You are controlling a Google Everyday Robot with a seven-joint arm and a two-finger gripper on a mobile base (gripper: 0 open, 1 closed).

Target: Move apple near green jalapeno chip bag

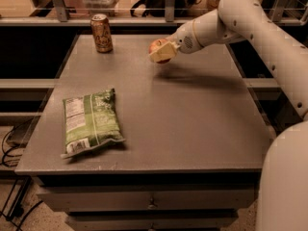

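The apple (pixel 155 45) is gripped in the pincer (pixel 160 52) above the far surface (pixel 192 129), while the green jalapeno chip bag (pixel 91 121) is laid flat, long axis front-to-back.

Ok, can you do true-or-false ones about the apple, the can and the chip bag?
1. The gripper holds the apple up off the table. True.
2. The green jalapeno chip bag lies flat near the table's front edge. True.
3. The apple is touching the green jalapeno chip bag. False: the apple is in the gripper over the far part of the table, well apart from the bag.
4. The soda can is tipped over. False: it stands upright near the table's far edge.
5. The soda can sits on top of the bag. False: it stands on the table, far from the bag.
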